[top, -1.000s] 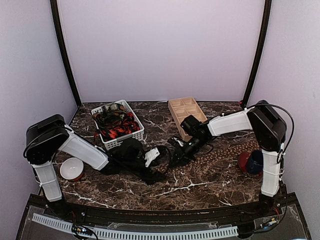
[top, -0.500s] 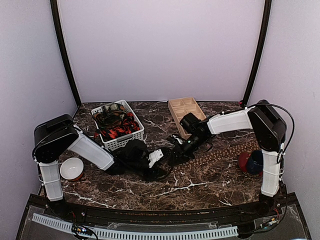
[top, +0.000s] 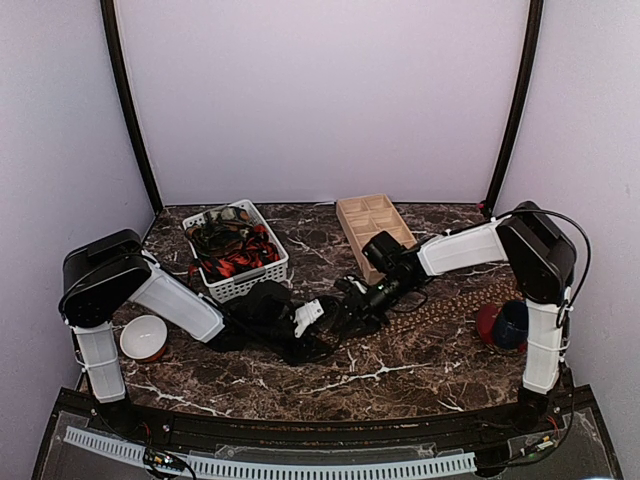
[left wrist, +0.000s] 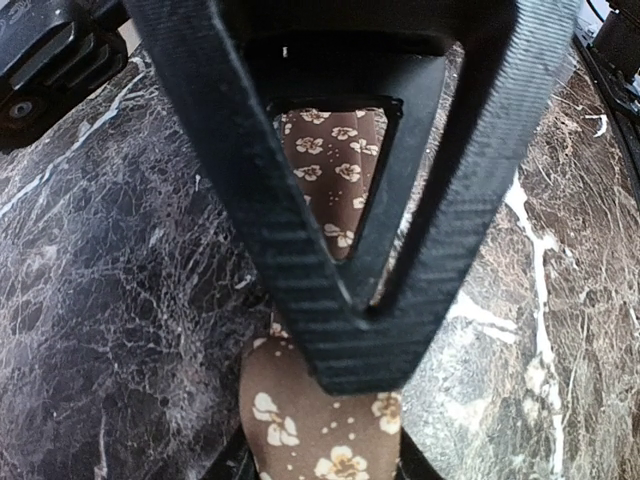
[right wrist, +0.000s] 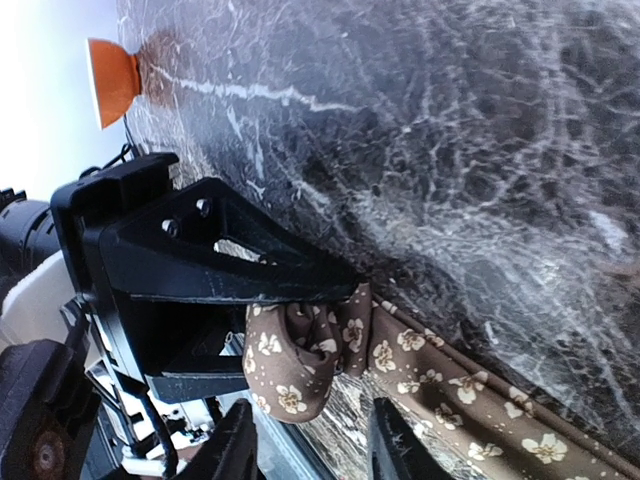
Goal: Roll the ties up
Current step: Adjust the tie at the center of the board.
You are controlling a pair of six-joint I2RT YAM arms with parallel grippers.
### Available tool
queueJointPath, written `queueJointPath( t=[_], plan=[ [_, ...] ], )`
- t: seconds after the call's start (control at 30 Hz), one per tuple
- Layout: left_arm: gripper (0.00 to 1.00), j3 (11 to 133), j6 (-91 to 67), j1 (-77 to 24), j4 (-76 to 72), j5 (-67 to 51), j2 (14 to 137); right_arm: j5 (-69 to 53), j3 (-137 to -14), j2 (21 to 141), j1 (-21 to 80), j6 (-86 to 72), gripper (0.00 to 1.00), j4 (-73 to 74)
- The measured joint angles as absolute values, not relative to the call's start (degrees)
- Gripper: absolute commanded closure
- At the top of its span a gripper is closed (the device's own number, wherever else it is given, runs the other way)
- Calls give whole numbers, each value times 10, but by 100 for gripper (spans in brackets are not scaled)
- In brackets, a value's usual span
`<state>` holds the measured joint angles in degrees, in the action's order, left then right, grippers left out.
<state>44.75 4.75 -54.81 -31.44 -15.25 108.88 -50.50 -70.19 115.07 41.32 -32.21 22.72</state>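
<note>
We had the left gripper [left wrist: 360,330] pinched tight on the folded end of the brown tie [right wrist: 300,365] around the middle of the overhead view. The rest of it trailed off right across the marble table [top: 400,370]. The right gripper [right wrist: 315,445] sat just beside that fold with its fingers apart, holding nothing. Our take was that the roll needed a firm pinch, small even turns, and the right side steadying the strip so it wound straight instead of coning.
</note>
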Motion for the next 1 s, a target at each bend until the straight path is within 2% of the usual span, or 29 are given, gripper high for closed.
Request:
queueJointPath(
  t=[0.2, 0.27, 0.3, 0.33, 0.37, 0.43, 0.63, 0.73, 0.87, 1.0],
  plan=[
    [66, 447, 52, -549, -314, -151, 1089, -502, -719, 1156, 416, -321, 88, 230],
    [66, 447, 58, -549, -313, -149, 1088, -500, -726, 1159, 416, -318, 91, 232],
    [66, 447, 61, -550, -313, -148, 1088, -499, -729, 1161, 416, -319, 89, 235],
    [66, 447, 65, -550, -312, -146, 1088, -499, -731, 1163, 416, -316, 82, 236],
    [66, 446, 68, -550, -312, -145, 1087, -499, -732, 1164, 416, -315, 71, 237],
    [66, 446, 74, -550, -310, -143, 1086, -500, -732, 1166, 416, -314, 62, 241],
    [66, 446, 76, -550, -310, -143, 1086, -513, -722, 1167, 416, -310, 59, 232],
    [66, 446, 76, -550, -310, -143, 1086, -520, -705, 1166, 417, -321, 63, 220],
    [66, 445, 76, -550, -310, -143, 1086, -522, -704, 1166, 422, -329, 85, 215],
    [66, 434, 78, -550, -317, -147, 1080, -515, -706, 1167, 425, -324, 97, 222]
  ],
)
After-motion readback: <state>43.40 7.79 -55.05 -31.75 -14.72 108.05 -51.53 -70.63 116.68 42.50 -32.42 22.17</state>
